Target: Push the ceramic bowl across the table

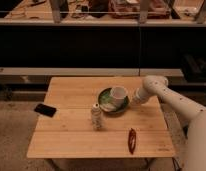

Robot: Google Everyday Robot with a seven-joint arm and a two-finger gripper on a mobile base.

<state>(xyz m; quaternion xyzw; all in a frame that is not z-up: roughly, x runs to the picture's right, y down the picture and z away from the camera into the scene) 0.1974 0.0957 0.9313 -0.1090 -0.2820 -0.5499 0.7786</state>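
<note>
The ceramic bowl (110, 103) is a shallow dark-green dish with a paler rim, right of the middle of the light wooden table (76, 135). A white cylindrical cup (118, 93) stands at the bowl's far right edge; I cannot tell whether it is in the bowl or just behind it. My white arm reaches in from the right. My gripper (132, 97) is low over the table, right against the bowl's right side and beside the cup.
A small pale bottle (97, 116) stands just left of and in front of the bowl. A black phone (45, 109) lies at the table's left edge. A red, pepper-like object (131, 140) lies near the front right. Dark shelving runs behind the table.
</note>
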